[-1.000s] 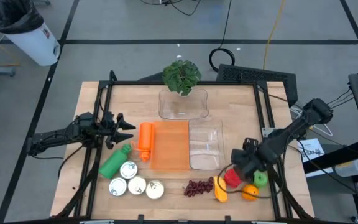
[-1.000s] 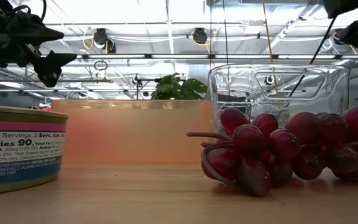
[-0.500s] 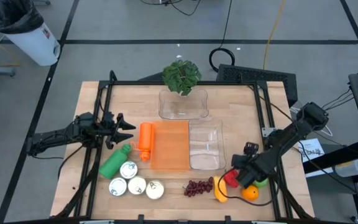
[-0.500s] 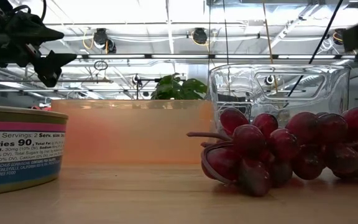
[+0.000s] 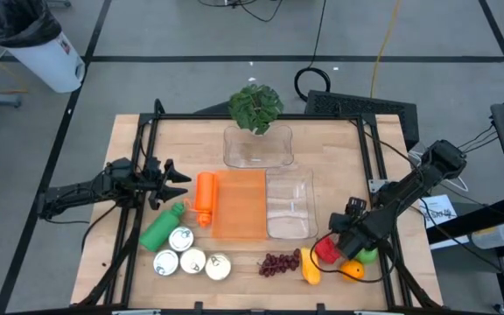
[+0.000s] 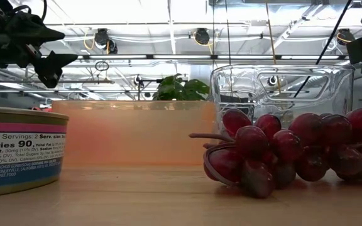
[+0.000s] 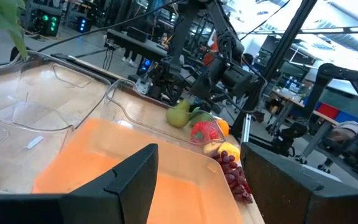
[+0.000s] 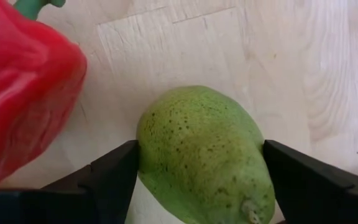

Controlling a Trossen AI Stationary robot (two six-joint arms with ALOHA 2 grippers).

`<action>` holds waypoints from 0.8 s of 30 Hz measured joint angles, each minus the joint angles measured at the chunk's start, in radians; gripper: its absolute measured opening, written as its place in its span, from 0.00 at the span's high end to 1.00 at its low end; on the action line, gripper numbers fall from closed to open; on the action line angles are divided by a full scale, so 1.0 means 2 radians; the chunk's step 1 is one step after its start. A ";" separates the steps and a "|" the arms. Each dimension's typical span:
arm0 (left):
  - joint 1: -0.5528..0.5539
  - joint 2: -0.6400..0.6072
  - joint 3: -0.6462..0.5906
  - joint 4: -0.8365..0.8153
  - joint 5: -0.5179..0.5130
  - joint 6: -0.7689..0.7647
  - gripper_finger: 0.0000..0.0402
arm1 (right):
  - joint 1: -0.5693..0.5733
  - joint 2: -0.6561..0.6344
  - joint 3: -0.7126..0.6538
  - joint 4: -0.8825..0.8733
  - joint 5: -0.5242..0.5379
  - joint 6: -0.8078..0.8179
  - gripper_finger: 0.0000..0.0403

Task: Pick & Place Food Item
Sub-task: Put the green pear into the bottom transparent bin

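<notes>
High view: wooden table (image 5: 322, 149) w/ black frame. R gripper (image 5: 354, 251) low at near-right corner, over the fruit cluster: red pepper (image 5: 326, 251), green pear (image 5: 368, 255) mostly under the gripper, orange (image 5: 352, 270), banana (image 5: 310, 269). Grapes (image 5: 279, 262) just left of banana. Centre: orange tray (image 5: 239, 204), clear tub (image 5: 289, 205) to its right, second clear tub (image 5: 258, 146) beyond, potted plant (image 5: 255, 107) at far edge. L gripper (image 5: 179, 182) hovers left of orange tray, fingers apart, nothing in them. Orange bottle (image 5: 204, 197) beside tray, green bottle (image 5: 162, 227) nearer, four cans (image 5: 192, 255) near-left.

Low view: grapes (image 6: 281, 150) big in foreground, can (image 6: 17, 147) at left, orange tray (image 6: 134, 132) and clear tub (image 6: 281, 88) behind. L gripper (image 6: 39, 47) up top-left, well above table. Part of R arm at right edge only.

L wrist view: own fingers (image 7: 132, 180) spread, empty, orange tray (image 7: 135, 162) beyond them. Farther off: pear (image 7: 179, 115), pepper (image 7: 202, 132), orange (image 7: 221, 126), banana (image 7: 227, 149), grapes (image 7: 234, 177) in a huddle, R arm above them.

R wrist view: pear (image 8: 207, 155) sits on table btwn the two fingers (image 8: 114, 177), both pads at its sides, jaws wide around it; contact on left pad looks touching, firm clamp – can't tell. Pepper (image 8: 23, 87) just beside, outside the jaws
</notes>
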State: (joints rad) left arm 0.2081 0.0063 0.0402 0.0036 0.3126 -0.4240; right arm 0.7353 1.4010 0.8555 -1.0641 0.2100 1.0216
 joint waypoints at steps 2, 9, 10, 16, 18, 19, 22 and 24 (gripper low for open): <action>0.000 0.000 0.000 0.000 0.000 0.000 0.39 | 0.000 0.000 -0.002 0.000 0.000 0.004 0.26; 0.000 0.000 0.000 0.000 0.000 0.000 0.39 | 0.000 -0.010 0.005 -0.026 -0.002 0.007 0.27; 0.000 0.000 0.000 0.000 0.000 0.000 0.39 | 0.000 -0.017 0.010 -0.032 0.001 0.007 0.27; 0.000 0.000 0.000 0.000 0.000 0.000 0.39 | 0.000 -0.069 0.037 -0.080 0.015 0.009 0.27; 0.000 0.000 0.000 0.000 0.000 0.000 0.39 | 0.000 -0.087 0.050 -0.093 0.023 0.012 0.27; 0.000 0.000 0.000 0.000 0.000 0.000 0.39 | 0.000 -0.095 0.056 -0.099 0.030 0.016 0.27; 0.000 0.000 0.000 0.000 0.000 0.000 0.39 | 0.000 -0.121 0.077 -0.116 0.050 0.018 0.27; 0.000 0.000 0.000 0.000 0.000 0.000 0.39 | 0.000 -0.135 0.088 -0.116 0.068 0.017 0.27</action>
State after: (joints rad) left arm 0.2081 0.0063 0.0402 0.0036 0.3126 -0.4238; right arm 0.7345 1.1311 1.0320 -1.2968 0.3459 1.0554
